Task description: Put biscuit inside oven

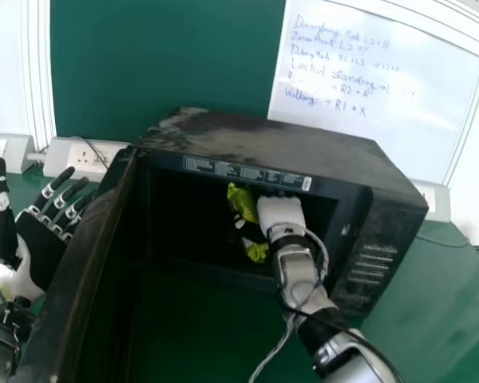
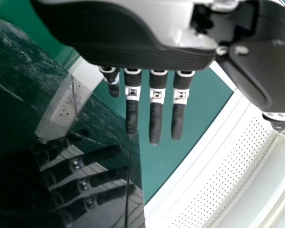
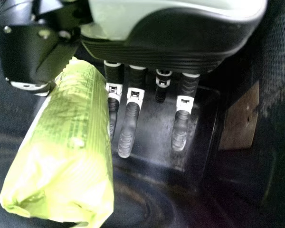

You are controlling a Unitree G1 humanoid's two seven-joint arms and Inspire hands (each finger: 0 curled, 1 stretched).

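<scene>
- Green wall (image 1: 168, 72) behind a green table (image 1: 439, 287).
- Black oven (image 1: 279, 152) on the table, its door (image 1: 84, 271) swung wide, leaving the front free for an arm to go in.
- Left hand (image 1: 44, 247) beside the door's outer side, fingers straight and relaxed, probably placed there to check the door if it swings.
- Right hand (image 1: 281, 212) inside the oven, thumb and fingers grasping the biscuit packet (image 3: 66, 142), likely so it can be set down well past the opening.
- Packet inside the oven, long, shiny yellow-green, crinkled at the end, tilted; in that dark space I can't fairly say whether it touches the floor.
</scene>
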